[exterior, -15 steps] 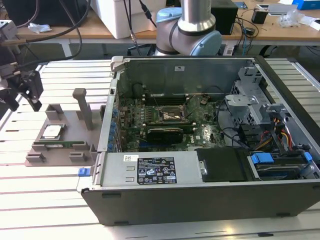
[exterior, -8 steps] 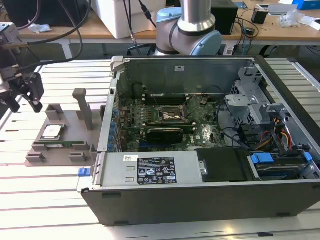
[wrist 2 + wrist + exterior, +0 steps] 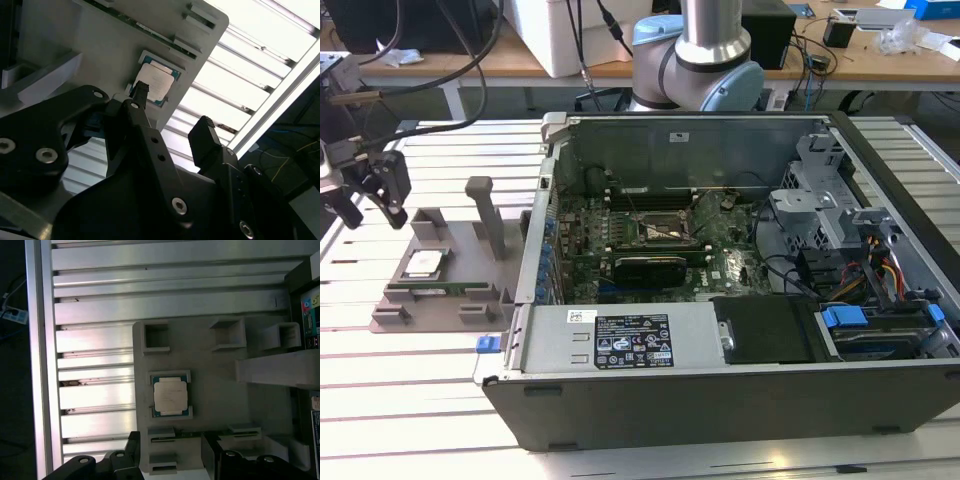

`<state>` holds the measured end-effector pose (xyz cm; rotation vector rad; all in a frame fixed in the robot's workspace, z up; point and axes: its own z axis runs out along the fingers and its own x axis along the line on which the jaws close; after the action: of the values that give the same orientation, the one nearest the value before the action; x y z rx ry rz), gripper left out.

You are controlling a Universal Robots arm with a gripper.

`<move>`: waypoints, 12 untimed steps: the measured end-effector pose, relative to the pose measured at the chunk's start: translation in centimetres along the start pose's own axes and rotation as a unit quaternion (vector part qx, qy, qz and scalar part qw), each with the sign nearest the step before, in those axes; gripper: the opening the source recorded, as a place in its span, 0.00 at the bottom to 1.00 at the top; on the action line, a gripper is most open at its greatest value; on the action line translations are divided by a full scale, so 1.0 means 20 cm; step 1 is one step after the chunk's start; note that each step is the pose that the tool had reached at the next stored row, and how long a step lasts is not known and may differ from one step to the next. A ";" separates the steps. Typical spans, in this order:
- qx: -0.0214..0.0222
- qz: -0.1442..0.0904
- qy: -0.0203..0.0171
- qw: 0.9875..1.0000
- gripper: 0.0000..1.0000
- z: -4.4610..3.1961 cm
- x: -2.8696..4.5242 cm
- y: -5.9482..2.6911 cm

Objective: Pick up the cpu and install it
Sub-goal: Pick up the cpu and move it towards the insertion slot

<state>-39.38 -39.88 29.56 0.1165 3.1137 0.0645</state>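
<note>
The cpu [image 3: 424, 264], a small square chip with a silver top, lies flat in its pocket on the grey tray [image 3: 460, 250] at the exterior view's left. My gripper [image 3: 370, 212] hangs above the tray's left end, a little left of and higher than the chip. Both wrist views look down on the cpu [image 3: 156, 82] [image 3: 170, 396] in its recess, beyond the gripper [image 3: 172, 105] [image 3: 171, 436]. The black fingers [image 3: 142, 100] stand apart with nothing between them, so the gripper is open. The motherboard socket [image 3: 655, 230] sits inside the open computer case [image 3: 720, 400].
A long green memory stick [image 3: 440, 291] lies along the tray's near edge. An upright post [image 3: 485, 215] rises from the tray between the chip and the case wall. The tray rests on a slatted metal table [image 3: 410, 380]. Cables and drive bays crowd the case's right side.
</note>
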 end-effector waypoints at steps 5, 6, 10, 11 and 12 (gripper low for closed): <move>0.000 0.000 0.000 1.000 0.60 0.021 -0.002 -0.001; 0.000 0.000 0.000 1.000 0.60 0.026 -0.002 -0.001; 0.000 0.000 0.000 1.000 0.60 0.039 -0.004 -0.001; 0.000 0.000 0.000 1.000 0.60 0.041 -0.004 -0.001; 0.000 0.000 0.000 1.000 0.60 0.044 -0.004 -0.001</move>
<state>-39.27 -39.88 28.67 0.1165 3.1137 0.0645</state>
